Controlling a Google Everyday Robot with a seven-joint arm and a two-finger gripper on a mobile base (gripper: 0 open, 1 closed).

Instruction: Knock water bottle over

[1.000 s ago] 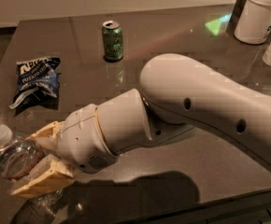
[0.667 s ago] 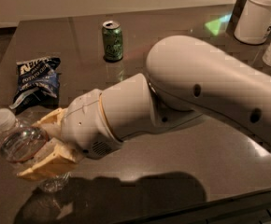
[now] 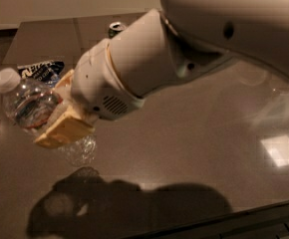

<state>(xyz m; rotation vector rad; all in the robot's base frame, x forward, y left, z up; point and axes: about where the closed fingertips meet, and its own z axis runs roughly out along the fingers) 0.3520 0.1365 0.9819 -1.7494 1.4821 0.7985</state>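
Observation:
The water bottle [image 3: 26,103] is clear and ribbed with a white cap [image 3: 5,79]. It is tilted, cap toward the upper left, at the left of the camera view. My gripper [image 3: 55,108] is shut on its lower half, with one tan finger [image 3: 65,129] below it and the other [image 3: 66,80] behind it. The bottle looks raised off the dark table [image 3: 184,148]; its shadow lies underneath. My large white arm [image 3: 149,59] fills the upper right.
The top of a green soda can [image 3: 115,28] shows behind my arm at the back. A dark blue snack bag [image 3: 41,68] lies just behind the bottle. The table's near edge [image 3: 244,214] runs along the bottom right.
My arm has swung up and closer to the camera, carrying the bottle with it. The bottle sits higher and more tilted than before. The white containers at the back right are now out of view.

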